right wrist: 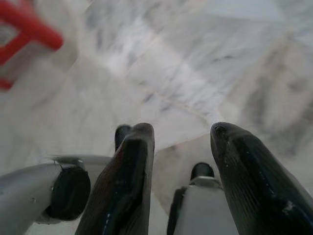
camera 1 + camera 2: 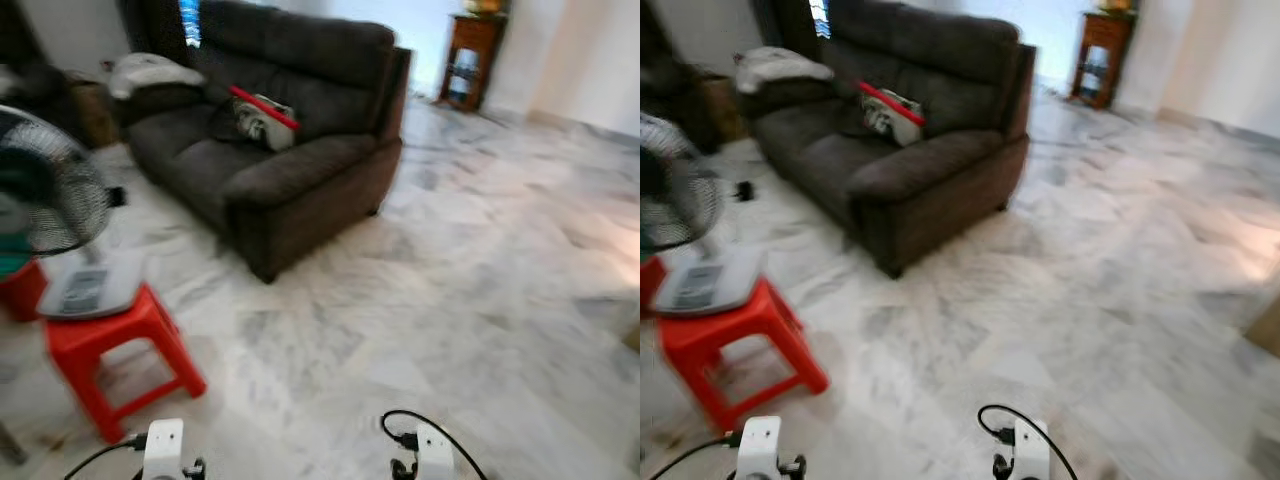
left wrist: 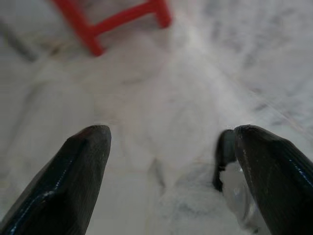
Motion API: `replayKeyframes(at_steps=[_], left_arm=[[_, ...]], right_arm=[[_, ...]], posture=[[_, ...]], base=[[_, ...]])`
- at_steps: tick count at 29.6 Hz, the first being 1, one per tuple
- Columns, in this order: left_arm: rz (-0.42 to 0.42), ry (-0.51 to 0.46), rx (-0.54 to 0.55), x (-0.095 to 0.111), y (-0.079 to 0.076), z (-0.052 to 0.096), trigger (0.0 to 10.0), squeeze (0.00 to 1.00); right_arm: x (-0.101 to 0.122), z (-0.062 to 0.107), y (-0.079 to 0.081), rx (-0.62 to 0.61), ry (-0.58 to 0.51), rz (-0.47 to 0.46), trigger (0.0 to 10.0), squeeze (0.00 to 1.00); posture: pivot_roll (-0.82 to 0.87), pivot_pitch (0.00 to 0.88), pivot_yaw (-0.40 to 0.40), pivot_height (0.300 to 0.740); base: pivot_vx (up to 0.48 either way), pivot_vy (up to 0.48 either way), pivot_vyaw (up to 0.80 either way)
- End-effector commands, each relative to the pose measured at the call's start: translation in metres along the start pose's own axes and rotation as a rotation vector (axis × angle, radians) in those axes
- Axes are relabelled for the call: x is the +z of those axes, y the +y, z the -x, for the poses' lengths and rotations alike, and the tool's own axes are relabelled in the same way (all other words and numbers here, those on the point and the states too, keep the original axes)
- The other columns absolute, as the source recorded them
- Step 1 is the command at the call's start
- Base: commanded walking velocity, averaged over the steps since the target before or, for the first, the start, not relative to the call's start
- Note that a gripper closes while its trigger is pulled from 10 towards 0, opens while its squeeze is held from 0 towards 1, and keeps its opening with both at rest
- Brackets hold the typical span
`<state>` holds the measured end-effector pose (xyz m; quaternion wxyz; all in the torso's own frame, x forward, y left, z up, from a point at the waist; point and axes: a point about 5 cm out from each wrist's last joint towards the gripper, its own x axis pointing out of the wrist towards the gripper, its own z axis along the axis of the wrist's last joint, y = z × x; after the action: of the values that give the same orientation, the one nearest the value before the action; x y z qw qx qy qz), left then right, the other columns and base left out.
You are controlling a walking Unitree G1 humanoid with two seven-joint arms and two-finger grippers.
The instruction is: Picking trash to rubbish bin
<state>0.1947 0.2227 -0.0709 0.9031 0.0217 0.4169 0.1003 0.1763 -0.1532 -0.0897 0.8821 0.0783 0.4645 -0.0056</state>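
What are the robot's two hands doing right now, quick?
Left gripper: open, holding nothing, over the marble floor.
Right gripper: open, holding nothing, over the same floor.

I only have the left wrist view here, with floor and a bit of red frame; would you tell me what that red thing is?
Observer: A red plastic stool on the robot's left, with a fan's base standing on it.
Operator: Thanks. Is any furniture ahead?
Observer: Yes, a dark sofa ahead and left, with a cushion on its seat.
Operator: And how is the right end effector?
Observer: The right end effector is open over bare marble floor.
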Motion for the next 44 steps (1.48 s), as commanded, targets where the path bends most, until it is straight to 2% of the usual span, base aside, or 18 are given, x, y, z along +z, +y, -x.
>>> replayKeyframes(at_steps=[1, 44], left_arm=[[-0.014, 0.011, 0.006, -0.0013, 0.0010, 0.0001, 10.0, 0.00], [-0.012, 0.009, 0.003, -0.0003, -0.0013, -0.0002, 10.0, 0.00]], right_arm=[[0.0004, 0.0000, -0.0006, -0.009, -0.005, -0.017, 10.0, 0.00], [0.0050, -0.0008, 0.0002, -0.010, -0.017, -0.024, 10.0, 0.00]], posture=[[-0.06, 0.000, 0.029, 0.740], [-0.06, 0.000, 0.024, 0.740]], base=[[0.000, 0.000, 0.80], [0.000, 0.000, 0.80]])
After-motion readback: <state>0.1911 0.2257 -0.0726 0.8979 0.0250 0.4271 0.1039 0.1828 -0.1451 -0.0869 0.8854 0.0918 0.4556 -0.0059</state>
